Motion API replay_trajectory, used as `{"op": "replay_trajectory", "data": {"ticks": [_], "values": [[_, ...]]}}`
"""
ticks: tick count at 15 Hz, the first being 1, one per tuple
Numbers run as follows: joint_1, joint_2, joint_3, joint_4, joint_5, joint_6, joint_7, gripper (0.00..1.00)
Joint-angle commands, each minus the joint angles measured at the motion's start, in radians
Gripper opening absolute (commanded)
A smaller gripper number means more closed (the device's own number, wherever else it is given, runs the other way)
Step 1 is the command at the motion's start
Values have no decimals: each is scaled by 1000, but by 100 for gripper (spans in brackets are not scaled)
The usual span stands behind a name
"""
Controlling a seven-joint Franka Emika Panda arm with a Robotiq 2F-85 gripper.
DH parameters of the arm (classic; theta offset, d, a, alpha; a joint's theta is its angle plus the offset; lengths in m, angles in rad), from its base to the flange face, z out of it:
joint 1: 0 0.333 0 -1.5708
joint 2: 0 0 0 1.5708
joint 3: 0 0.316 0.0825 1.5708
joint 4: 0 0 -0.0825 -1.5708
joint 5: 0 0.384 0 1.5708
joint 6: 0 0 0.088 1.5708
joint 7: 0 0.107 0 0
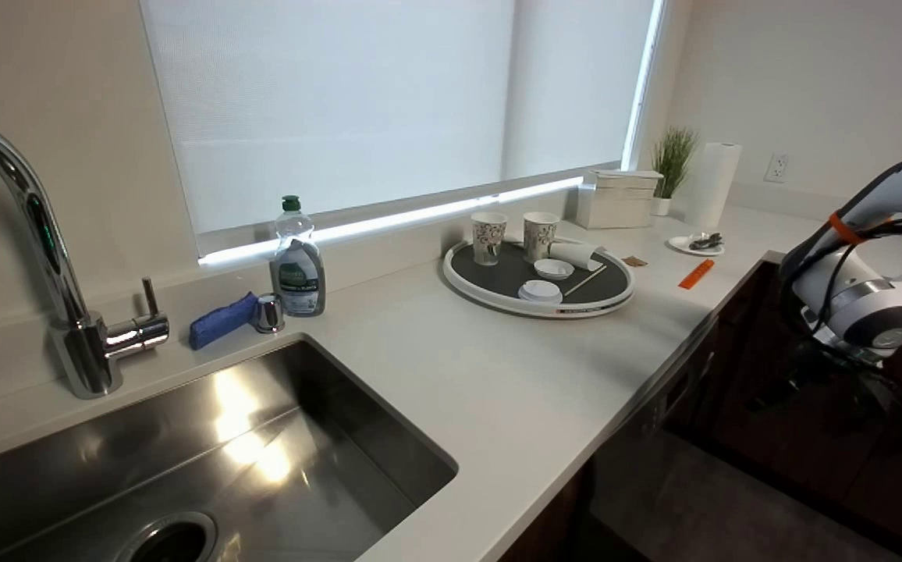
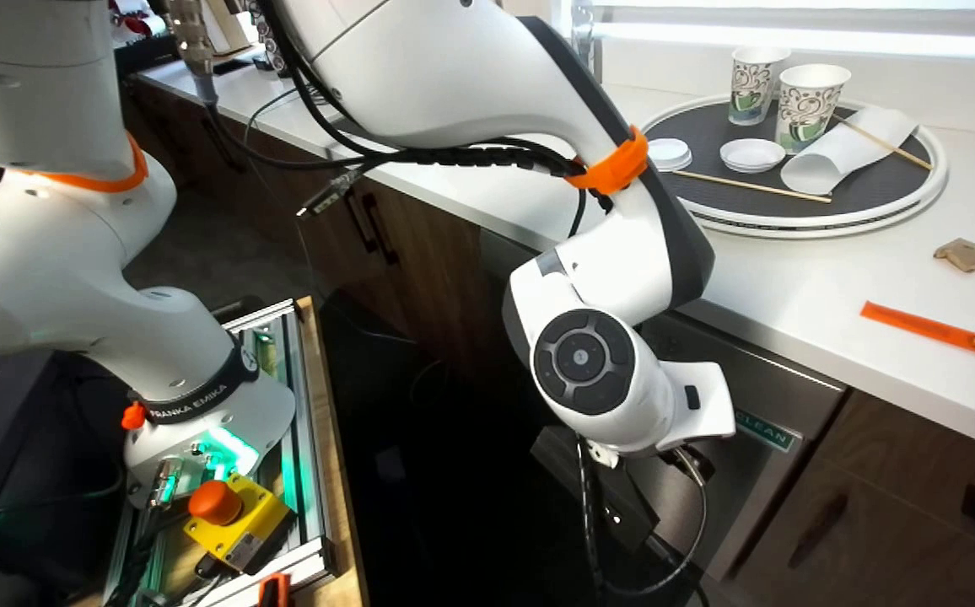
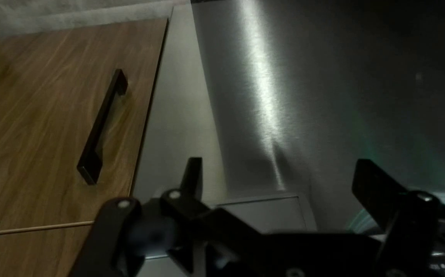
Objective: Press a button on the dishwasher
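The dishwasher shows as a dark brushed-metal front (image 3: 315, 100) filling the middle and right of the wrist view. A recessed rectangular panel (image 3: 268, 213) shows low between the fingers. In an exterior view the dishwasher front (image 2: 757, 371) sits under the counter with a green CLEAN label (image 2: 762, 430), partly behind my wrist. It also appears dark and steeply angled in an exterior view (image 1: 630, 468). No button can be made out. My gripper (image 3: 278, 165) is open and empty, facing the metal front; the distance is hard to judge. In an exterior view the gripper (image 1: 790, 386) is dark and blurred.
The white counter edge (image 2: 791, 354) overhangs the front beside my arm. A wooden cabinet door with a black handle (image 3: 101, 127) adjoins the dishwasher. On the counter are a round tray (image 1: 498, 300), an orange level (image 1: 697, 274) and a steel sink (image 1: 326, 460).
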Motion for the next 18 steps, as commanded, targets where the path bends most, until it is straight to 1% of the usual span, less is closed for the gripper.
{"op": "replay_trajectory", "data": {"ticks": [1,3,5,6,11,12,17,18], "values": [[-61,68,51,72,110,-37,-149,100],[-76,90,66,92,133,-59,-183,100],[-80,113,73,111,130,-82,-187,100],[-3,73,-5,75,118,-86,-138,100],[23,79,-31,80,111,-88,-134,100],[-16,90,14,91,106,-57,-154,100],[-34,145,44,156,146,-75,-203,100],[-38,153,50,167,151,-79,-205,75]]}}
